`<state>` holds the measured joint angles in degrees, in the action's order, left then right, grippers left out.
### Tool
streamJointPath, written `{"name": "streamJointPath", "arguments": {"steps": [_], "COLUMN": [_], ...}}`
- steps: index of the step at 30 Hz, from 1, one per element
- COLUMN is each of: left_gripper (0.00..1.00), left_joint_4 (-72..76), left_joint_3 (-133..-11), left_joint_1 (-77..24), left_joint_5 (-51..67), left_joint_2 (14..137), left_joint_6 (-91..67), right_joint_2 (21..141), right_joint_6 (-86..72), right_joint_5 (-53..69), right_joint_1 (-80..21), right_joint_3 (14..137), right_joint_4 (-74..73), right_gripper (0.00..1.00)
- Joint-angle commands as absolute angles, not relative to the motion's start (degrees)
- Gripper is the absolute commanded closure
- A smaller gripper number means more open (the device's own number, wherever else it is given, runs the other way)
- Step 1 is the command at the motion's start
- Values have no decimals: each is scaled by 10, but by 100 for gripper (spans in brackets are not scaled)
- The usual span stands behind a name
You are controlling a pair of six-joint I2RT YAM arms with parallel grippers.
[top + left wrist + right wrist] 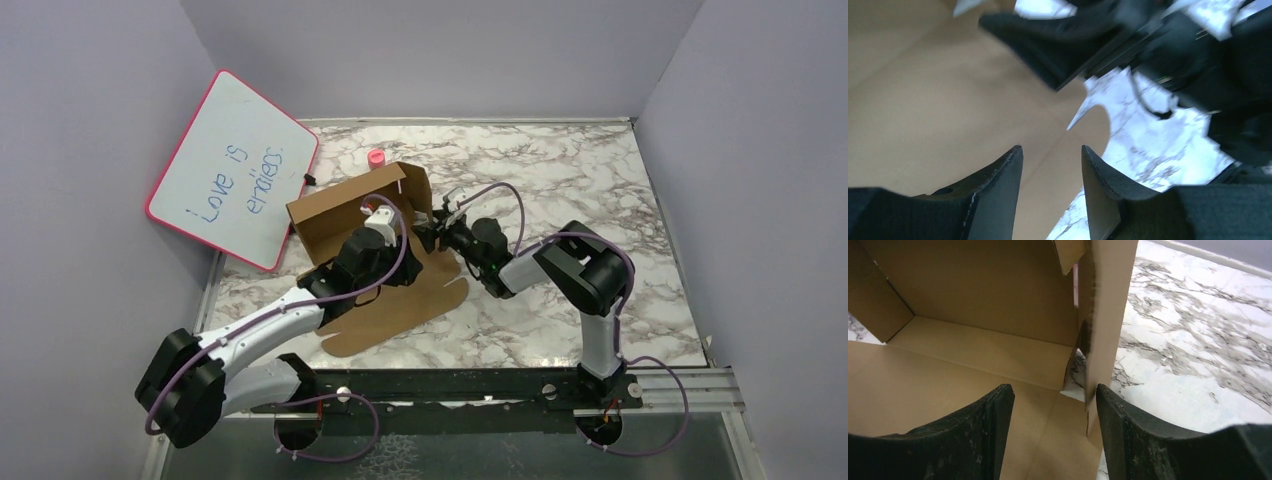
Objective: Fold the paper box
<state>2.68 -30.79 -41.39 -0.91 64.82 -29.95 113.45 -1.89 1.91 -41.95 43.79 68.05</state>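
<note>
The paper box (350, 215) is brown cardboard, partly raised in the middle of the table: a back wall and right side flap stand up, and a flat panel (400, 305) lies toward me. My left gripper (385, 218) is open inside the box, over the flat panel (948, 100). My right gripper (428, 232) is open at the box's right side; its right finger (1128, 430) sits beside the upright side flap (1108, 315), the box floor (948, 370) between the jaws. Both grippers are empty.
A pink-framed whiteboard (235, 168) leans on the left wall. A small pink-capped object (376, 157) stands behind the box. Marble table (560, 180) stretches right and back, with purple walls round it. The right arm's body (1198, 60) is close in front of the left gripper.
</note>
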Motion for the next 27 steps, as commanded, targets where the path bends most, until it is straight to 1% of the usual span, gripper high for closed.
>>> {"name": "streamJointPath", "arguments": {"steps": [1,7,12,14,19,21,27], "left_gripper": [51,51,49,46,40,39,39], "left_joint_4": [-93,-219,-284,-291,-295,-295,-281], "left_joint_3": [-391,-536,-663,-701,-776,-798,-841], "left_joint_1": [-416,-412,-383,-364,-292,-262,-210], "left_joint_5": [-40,-91,-168,-177,-146,-99,-34], "left_joint_2": [595,586,633,659,730,760,842], "left_joint_6": [-271,-211,-141,-113,-76,-73,-63], "right_joint_2": [1157,1163,1154,1153,1151,1151,1152], "right_joint_6": [-5,14,12,13,15,15,15], "right_joint_5": [63,73,71,69,68,68,74], "right_joint_1": [-424,-423,-423,-423,-423,-423,-423], "right_joint_3": [462,466,453,451,447,446,445], "right_joint_4": [705,707,716,715,716,716,718], "right_gripper": [34,34,34,35,36,36,37]}}
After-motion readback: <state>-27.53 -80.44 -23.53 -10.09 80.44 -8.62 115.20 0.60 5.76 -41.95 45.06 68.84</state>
